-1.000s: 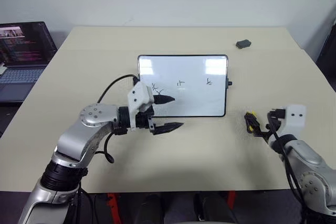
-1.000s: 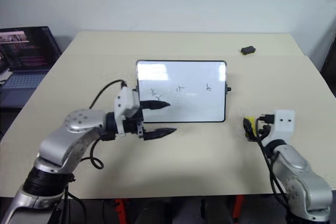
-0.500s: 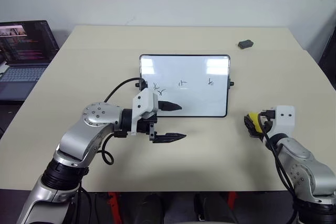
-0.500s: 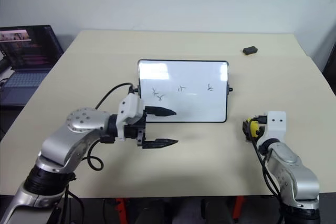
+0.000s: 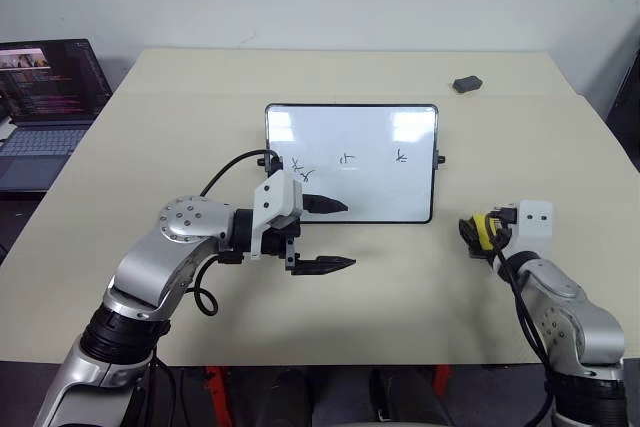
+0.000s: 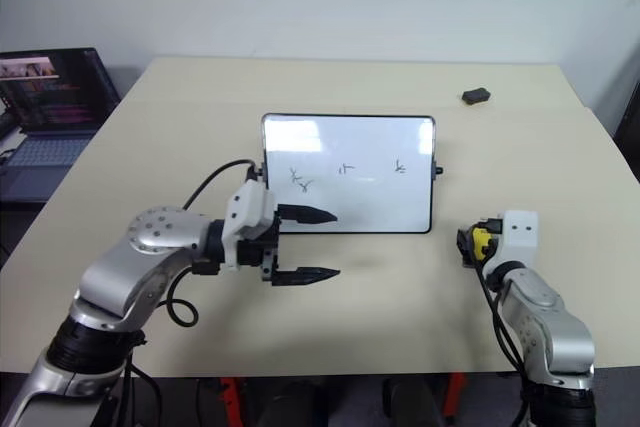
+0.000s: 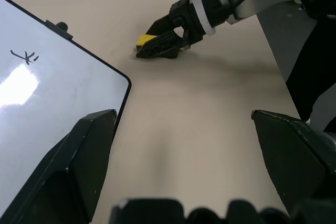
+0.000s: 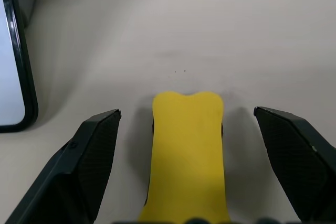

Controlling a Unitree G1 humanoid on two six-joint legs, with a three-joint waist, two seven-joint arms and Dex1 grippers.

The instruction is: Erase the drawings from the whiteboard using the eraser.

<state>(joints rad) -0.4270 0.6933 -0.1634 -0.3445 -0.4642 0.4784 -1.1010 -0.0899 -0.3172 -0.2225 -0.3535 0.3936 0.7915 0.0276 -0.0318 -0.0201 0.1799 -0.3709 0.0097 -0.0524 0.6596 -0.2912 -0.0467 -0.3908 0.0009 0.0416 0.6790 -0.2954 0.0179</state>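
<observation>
Right claw hangs wide, straddling the eraser on the bench beside the whiteboard; left claw spread (idle). Closing off-centre could skid it away.

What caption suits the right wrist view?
Open right claw straddling the yellow oblong eraser on the beige table.

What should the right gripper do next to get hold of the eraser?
Probably close the right gripper on the eraser. Its fingers stand wide open on either side of the yellow block, which lies flat on the table between them, with gaps on both sides. The drawings are all on the whiteboard, so the grasp comes first.
</observation>
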